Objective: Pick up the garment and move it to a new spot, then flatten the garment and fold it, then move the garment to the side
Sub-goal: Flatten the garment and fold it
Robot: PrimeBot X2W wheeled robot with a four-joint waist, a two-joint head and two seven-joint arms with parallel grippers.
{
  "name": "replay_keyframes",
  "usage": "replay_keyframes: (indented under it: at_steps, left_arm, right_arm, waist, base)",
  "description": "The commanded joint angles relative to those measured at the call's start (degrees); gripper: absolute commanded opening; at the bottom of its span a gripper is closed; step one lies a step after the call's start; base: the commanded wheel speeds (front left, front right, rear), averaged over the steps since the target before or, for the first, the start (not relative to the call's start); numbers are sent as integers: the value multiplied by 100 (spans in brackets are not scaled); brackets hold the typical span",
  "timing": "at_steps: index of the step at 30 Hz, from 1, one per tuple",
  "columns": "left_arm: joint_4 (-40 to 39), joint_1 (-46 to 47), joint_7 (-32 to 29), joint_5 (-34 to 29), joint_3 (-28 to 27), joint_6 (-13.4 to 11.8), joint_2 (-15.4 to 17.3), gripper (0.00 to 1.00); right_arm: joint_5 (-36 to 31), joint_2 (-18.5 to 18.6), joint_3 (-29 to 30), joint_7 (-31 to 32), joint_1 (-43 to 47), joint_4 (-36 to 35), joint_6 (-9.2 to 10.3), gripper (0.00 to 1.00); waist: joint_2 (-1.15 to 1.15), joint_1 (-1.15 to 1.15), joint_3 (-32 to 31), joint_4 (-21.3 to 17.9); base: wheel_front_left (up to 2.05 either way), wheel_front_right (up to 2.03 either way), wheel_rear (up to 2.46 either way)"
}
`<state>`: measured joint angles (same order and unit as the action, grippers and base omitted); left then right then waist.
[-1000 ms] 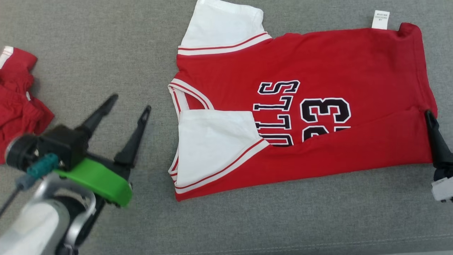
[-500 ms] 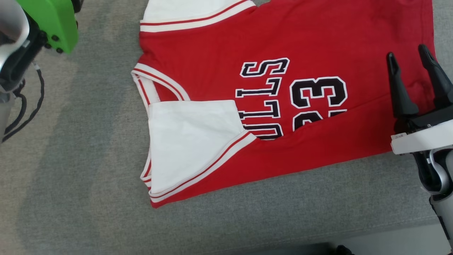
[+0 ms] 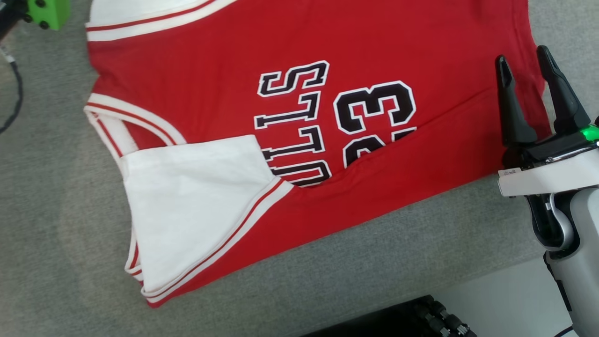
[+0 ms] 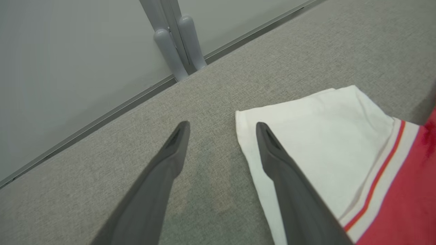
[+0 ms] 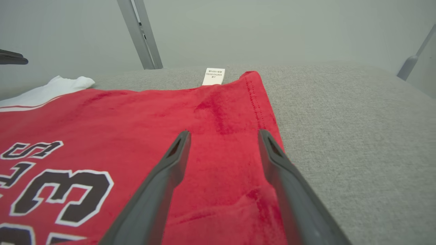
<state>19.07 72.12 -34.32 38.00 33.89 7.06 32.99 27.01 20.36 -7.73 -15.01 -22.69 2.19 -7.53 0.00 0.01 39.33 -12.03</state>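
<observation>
Lying flat on the grey cloth surface [image 3: 70, 234], the jersey [image 3: 210, 70] is showing its near long side already turned in, with the near white sleeve [image 3: 196, 196] resting on top of the red front and covering part of the lettering. Beyond that fold, the right gripper [image 3: 522, 55] is hovering at the hem [image 5: 259, 102], its fingers standing apart and holding nothing. Whether the tips are touching the cloth is not clear. Further off, the left gripper [image 4: 222, 124] is hanging over the far white sleeve [image 4: 316, 136], also spread wide and empty, with one finger above the sleeve's edge and the other above bare grey surface. At the far hem corner a small white label [image 5: 214, 76] is sticking out.

The jersey is looking thin, light and limp, so it is likely going to sag and crease wherever it is not supported, and a single pinch may drag it out of square. The sensible holds seem to be the far sleeve at its stitched seam and the far hem corner, taking both layers together and lifting the two ends evenly so the far side folds over without disturbing the near fold.
</observation>
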Motion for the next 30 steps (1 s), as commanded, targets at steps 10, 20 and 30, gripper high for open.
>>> replay_keyframes:
  at_steps: [10,20,30]
  left_arm:
    - [366,279,-95,-2,236,38,254,100]
    - [566,467,-300,52,489,48,334,100]
    - [541,706,-569,90,817,47,468,49]
  right_arm:
    - [4,-185,7,-20,74,-24,7,100]
    - [37,-262,-35,-20,50,8,7,100]
    - [54,-334,-110,-21,35,30,7,100]
  waist:
    - [0,-1,269,-357]
    - [0,-1,305,-471]
    - [0,-1,309,-622]
  base:
    - [0,0,0]
    - [0,0,0]
    - [0,0,0]
